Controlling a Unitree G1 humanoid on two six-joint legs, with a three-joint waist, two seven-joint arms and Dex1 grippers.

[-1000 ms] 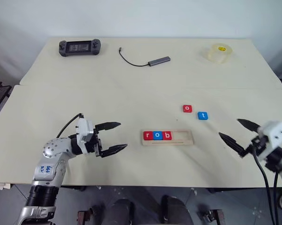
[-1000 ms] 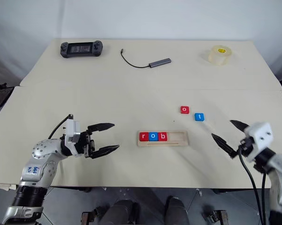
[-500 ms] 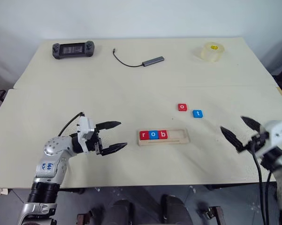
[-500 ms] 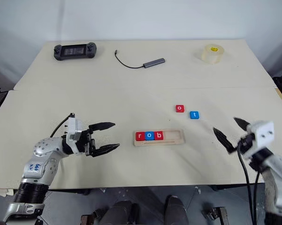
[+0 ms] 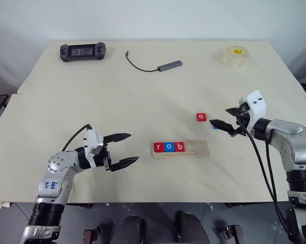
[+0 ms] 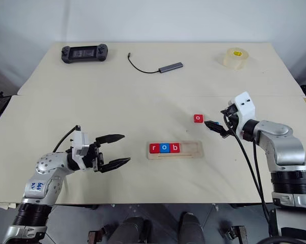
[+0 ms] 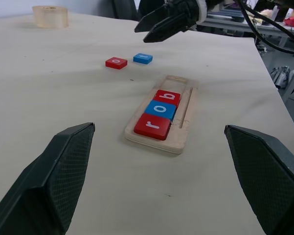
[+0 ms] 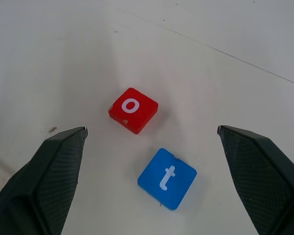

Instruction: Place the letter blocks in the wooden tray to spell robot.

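Letter blocks were split between two spots: three of them, red r [image 7: 152,126], blue o [image 7: 161,109] and red b [image 7: 167,97], sat in a row at one end of the wooden tray [image 5: 197,149], and the rest of its groove lay bare. The other two, a red o [image 8: 133,109] and a blue t [image 8: 167,178], lay loose on the table [image 5: 117,96], near each other but not touching.

The right gripper [image 5: 227,117] hung over that loose pair with its jaws wide apart. Between them, the t lay nearer the wrist and the o just beyond it. Neither finger touched a block. The left gripper [image 5: 124,149] was also spread open, holding nothing, with the tray well ahead of its fingertips.

These blocks looked small, flat, stiff and light, probably painted wood, so likely a little slick. A pinch across two opposite side edges seemed the surest hold. The red o looked to be needed next, and the t lying close by could get nudged.
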